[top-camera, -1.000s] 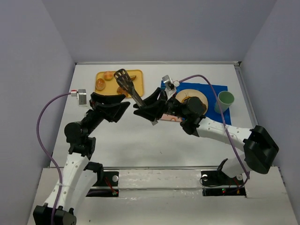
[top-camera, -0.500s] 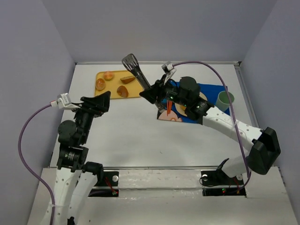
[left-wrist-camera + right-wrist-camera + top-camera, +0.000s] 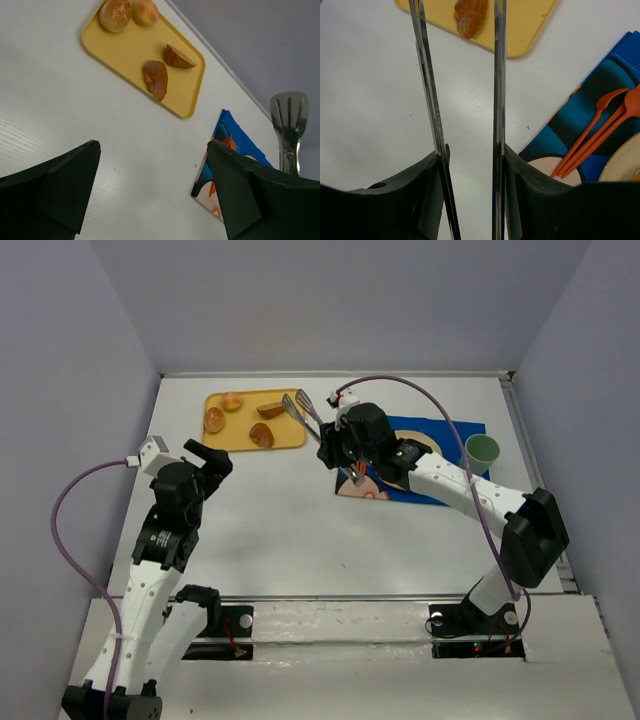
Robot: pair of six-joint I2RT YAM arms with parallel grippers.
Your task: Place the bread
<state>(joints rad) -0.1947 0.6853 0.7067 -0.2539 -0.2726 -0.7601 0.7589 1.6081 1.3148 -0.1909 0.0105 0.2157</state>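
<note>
Now the right tool [image 3: 470, 160] pinches slotted steel tongs [image 3: 498, 75]; reddish-brown oval bread chunk [image 3: 470, 15] dead ahead between the blades; left tool [image 3: 152, 175] wide, empty.

wht table [image 3: 300, 530], gry walls [image 3: 350, 300]

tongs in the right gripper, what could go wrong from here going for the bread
1. The tongs are pinched only by their thin arms in the right gripper; they could twist or slip there.
2. The bread pieces lie close together on the yellow tray; the wide tips may catch the wrong one or shove the tray.
3. The orange utensils and green cup sit near that arm and could get knocked.
</note>
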